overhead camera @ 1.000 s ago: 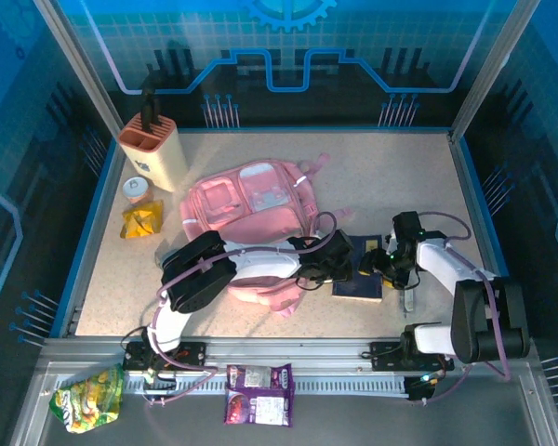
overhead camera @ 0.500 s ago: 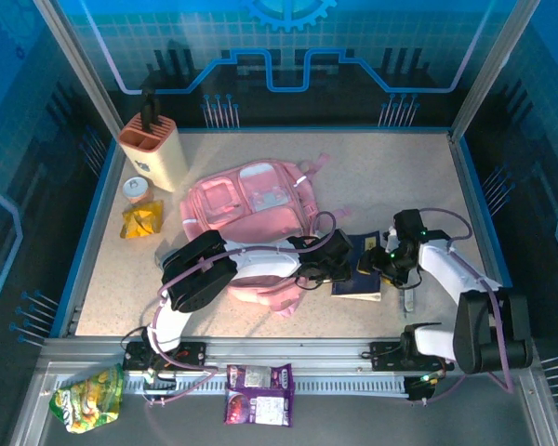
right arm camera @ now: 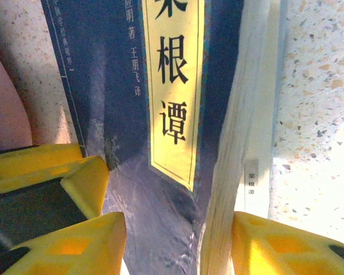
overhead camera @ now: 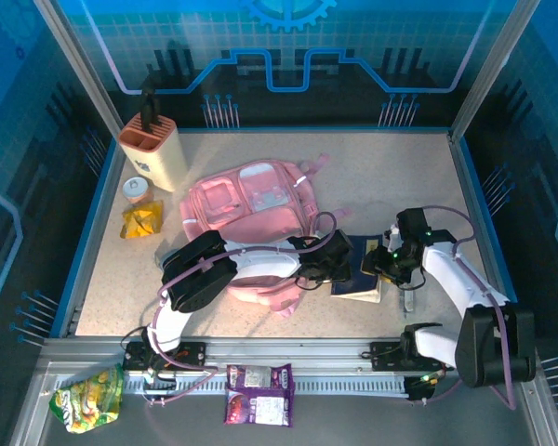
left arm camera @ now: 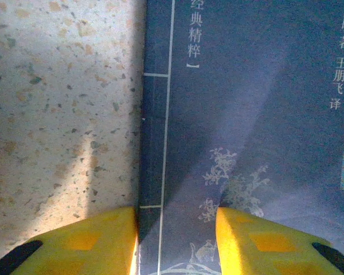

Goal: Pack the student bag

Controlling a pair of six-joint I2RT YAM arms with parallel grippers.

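Low, right end effector (right arm camera: 178,224) astride book (right arm camera: 123,114).

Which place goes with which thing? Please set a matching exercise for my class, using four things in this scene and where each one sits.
Things
1. student bag
2. dark blue book
3. peach holder
4. purple packet

Places
A. far left corner of the table
B. on the metal ledge at the near edge
C. middle of the table
D. partly lifted, just right of the bag

Pairs: 1-C, 2-D, 3-A, 4-B
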